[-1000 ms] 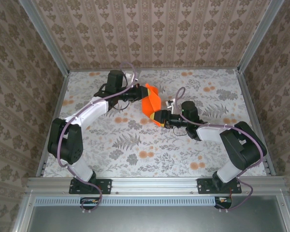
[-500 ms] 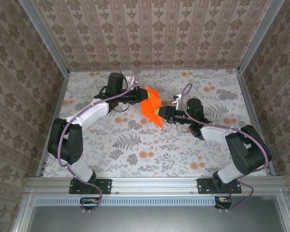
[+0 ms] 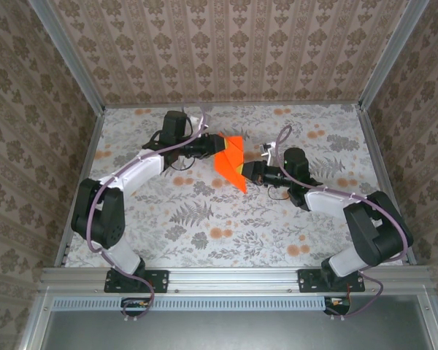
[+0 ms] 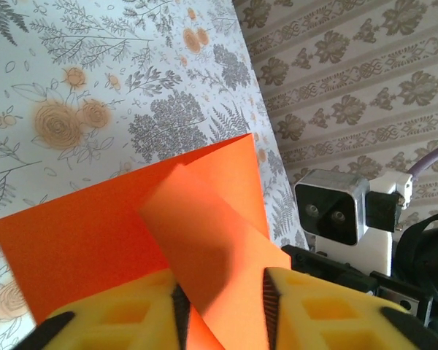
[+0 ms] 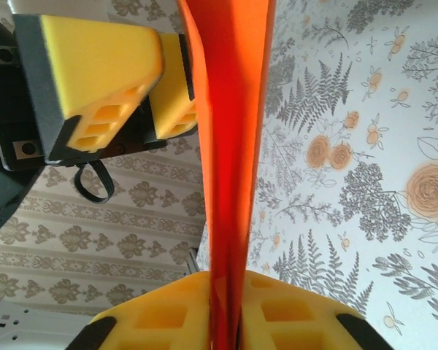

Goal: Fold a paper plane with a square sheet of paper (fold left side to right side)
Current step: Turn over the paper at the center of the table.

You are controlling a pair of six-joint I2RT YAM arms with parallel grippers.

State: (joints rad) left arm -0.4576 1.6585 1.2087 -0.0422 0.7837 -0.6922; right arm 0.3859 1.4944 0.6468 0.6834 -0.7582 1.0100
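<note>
Right wrist view: right gripper is pinched narrow on the square sheet of paper, which stands on edge between its pads and runs forward past them. Left gripper is slack, jaws apart around a folded flap. Judgement: keep the right grip firm; the left should clear sideways without dragging the crease open.

The right claw pinches the orange paper edge-on, with the left claw's fingers alongside.
</note>
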